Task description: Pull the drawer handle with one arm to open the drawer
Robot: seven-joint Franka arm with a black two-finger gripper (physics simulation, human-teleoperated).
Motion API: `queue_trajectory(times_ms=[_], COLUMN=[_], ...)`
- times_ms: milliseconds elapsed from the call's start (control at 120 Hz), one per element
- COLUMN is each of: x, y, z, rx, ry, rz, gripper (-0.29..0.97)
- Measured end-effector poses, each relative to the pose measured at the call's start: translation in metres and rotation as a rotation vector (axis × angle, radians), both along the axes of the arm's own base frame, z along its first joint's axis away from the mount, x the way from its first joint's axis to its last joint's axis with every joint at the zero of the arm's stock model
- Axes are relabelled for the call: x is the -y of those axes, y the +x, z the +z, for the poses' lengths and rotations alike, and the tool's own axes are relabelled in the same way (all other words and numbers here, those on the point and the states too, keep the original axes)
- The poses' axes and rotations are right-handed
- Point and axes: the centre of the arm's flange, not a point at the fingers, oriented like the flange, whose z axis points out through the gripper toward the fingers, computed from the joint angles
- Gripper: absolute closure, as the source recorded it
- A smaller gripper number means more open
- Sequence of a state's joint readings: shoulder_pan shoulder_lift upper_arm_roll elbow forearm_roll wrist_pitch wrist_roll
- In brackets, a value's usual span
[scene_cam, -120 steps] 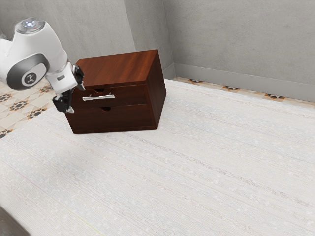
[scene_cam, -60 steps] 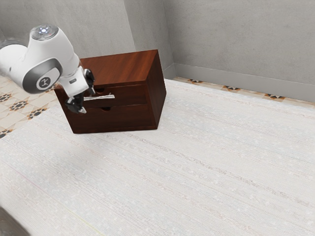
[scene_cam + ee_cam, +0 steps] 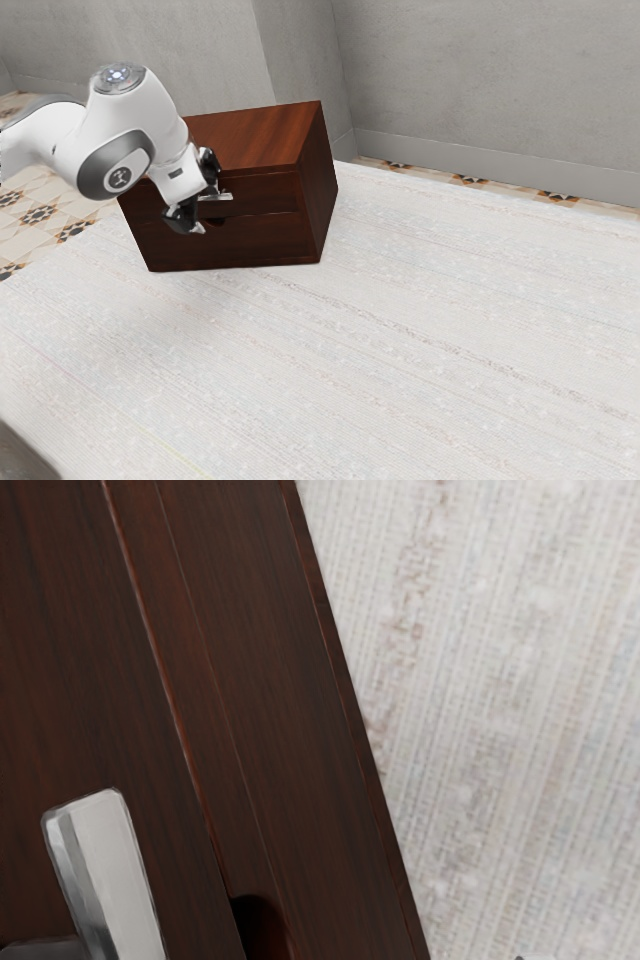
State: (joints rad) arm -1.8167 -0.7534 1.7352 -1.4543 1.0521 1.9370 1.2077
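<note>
Bench (image 3: 430, 340): pale and wood-grained, it is carrying a dark wooden cabinet (image 3: 262, 135) near its far corner on the exterior view's left.
Cabinet: it is standing upright, showing two drawer fronts stacked one above the other.
Drawer (image 3: 265, 192): this is the upper one; its front is sitting level with the lower drawer (image 3: 250, 238) front, with no gap showing.
Handle (image 3: 223, 197): a flat silver bar, it is lying across the upper drawer front. Its end is sticking out past the pincer toward the exterior view's right. In the wrist view the handle (image 3: 95, 875) is showing close under the hand against the dark wood.
Arm (image 3: 115, 150): white, it is coming in from the exterior view's left and reaching to the cabinet front.
Pincer (image 3: 203, 197): it is sitting at the handle with its black fingers apart, one above the bar and one below, straddling it rather than clamping it.
Floor (image 3: 40, 215): patterned tiles are showing beyond the bench's edge, left of the cabinet in the exterior view.
</note>
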Motion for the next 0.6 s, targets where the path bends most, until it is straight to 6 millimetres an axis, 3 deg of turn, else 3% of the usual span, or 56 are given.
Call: queue_trajectory(times_ms=[75,125,200,275,325,383,458,600], x=[-0.001,-0.004,-0.006,-0.005,-0.003,-0.001,0.002,0.02], y=[0.001,0.002,0.002,0.001,-0.001,-0.007,-0.02,-0.03], z=[-0.004,-0.011,-0.014,-0.015,-0.016,-0.014,-0.004,0.001], rx=[-0.002,-0.009,-0.014,-0.02,-0.028,-0.036,-0.035,-0.047], ry=[-0.005,-0.011,-0.014,-0.016,-0.017,-0.013,-0.004,0.009], rz=[0.0,-0.002,0.0,0.002,0.007,0.008,0.008,-0.007], gripper=[0.16,-0.06,-0.18,-0.2,-0.17,0.0,0.13,0.14])
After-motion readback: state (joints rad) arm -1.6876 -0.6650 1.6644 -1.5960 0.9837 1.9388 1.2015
